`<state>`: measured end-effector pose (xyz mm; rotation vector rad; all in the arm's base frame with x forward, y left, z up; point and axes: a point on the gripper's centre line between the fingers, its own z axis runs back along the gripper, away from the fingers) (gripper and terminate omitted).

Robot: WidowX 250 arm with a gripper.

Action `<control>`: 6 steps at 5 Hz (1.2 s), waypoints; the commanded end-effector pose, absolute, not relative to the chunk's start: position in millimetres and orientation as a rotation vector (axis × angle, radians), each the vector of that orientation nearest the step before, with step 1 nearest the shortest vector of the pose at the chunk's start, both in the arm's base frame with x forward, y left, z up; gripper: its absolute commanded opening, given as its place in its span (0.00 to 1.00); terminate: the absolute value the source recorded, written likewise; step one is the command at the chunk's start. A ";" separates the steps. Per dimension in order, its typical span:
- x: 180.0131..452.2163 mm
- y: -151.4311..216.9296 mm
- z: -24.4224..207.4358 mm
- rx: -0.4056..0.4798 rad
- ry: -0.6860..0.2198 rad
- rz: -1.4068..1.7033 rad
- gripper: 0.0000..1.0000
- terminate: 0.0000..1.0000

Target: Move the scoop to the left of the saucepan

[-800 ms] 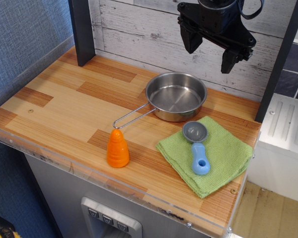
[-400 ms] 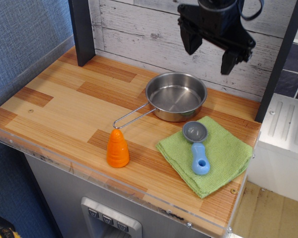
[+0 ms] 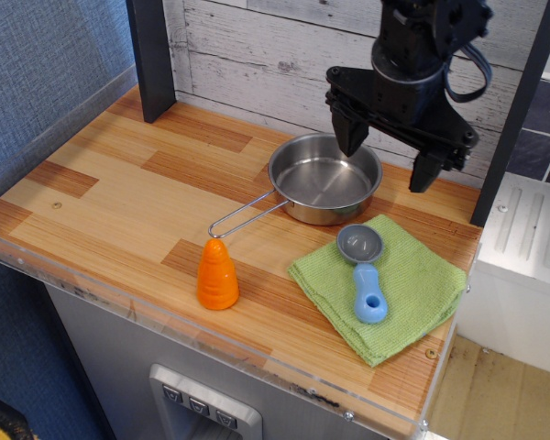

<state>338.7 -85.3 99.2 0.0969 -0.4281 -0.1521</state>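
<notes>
The scoop [image 3: 365, 271], with a round grey bowl and a light-blue handle, lies on a green cloth [image 3: 381, 282] at the right of the wooden counter. The shiny saucepan [image 3: 324, 178] stands just behind it, its wire handle pointing to the front left. My black gripper [image 3: 388, 157] hangs open above the pan's right rim, behind the scoop, with its fingers wide apart and nothing between them.
An orange cone-shaped toy [image 3: 217, 274] stands in front of the pan's handle. A dark post [image 3: 152, 59] stands at the back left and another at the right edge. A white wooden wall runs along the back. The counter's [image 3: 110, 202] front edge has a clear rim.
The gripper has come down from high against the back wall to just above the pan's right side. The scoop, the pan and the cone have not moved.
</notes>
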 end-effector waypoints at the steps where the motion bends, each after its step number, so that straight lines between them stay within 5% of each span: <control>1: 314.3 -112.9 98.9 0.047 -0.442 -0.055 1.00 0.00; 6: 294.0 -109.0 31.9 0.063 -0.305 0.124 1.00 0.00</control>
